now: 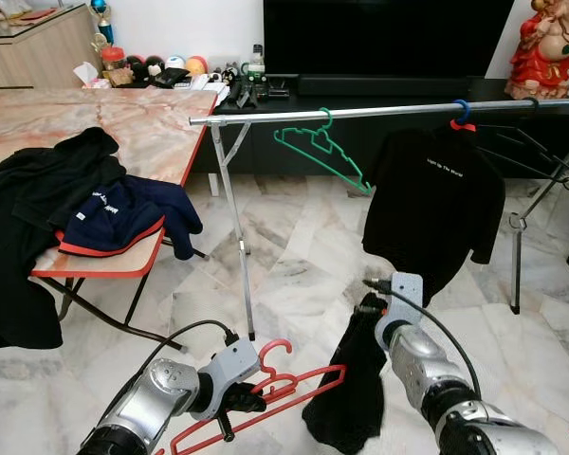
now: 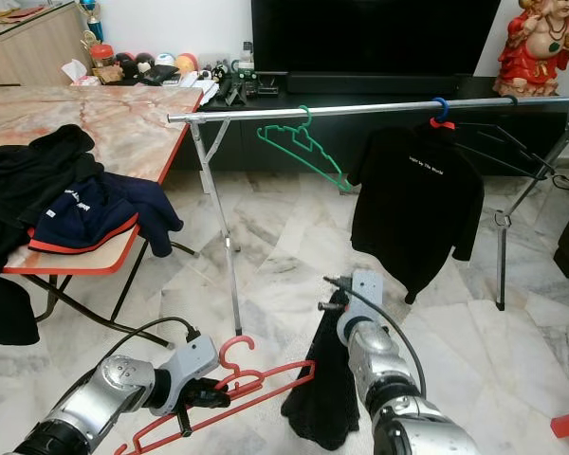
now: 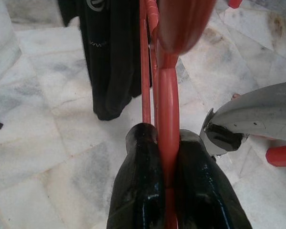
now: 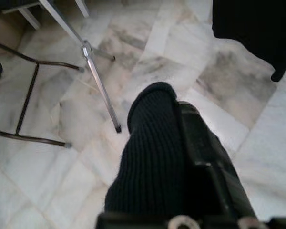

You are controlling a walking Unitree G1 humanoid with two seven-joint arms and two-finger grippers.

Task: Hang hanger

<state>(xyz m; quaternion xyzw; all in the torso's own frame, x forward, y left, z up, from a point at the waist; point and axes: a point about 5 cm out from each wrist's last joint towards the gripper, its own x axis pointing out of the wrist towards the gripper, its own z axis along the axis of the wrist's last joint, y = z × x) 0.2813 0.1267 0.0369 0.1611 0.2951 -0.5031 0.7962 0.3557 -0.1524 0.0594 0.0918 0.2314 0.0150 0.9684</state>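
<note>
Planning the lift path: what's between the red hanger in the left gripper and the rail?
Mostly bare marble floor and open air, per the left eye view. The red hanger sits low in the left gripper; the rail runs above, with the rack's near leg in that stretch.

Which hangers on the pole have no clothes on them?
Find the long silver rail in front of the black TV cabinet. Left of the hanging black shirt dangles a green hanger. It is bare, tilted and green; a black hanger right of the shirt is bare too.

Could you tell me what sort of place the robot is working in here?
Most likely a home living room: a large television on a low dark cabinet, a marble-tiled floor, and a metal clothes rack with a black shirt hanging.
</note>
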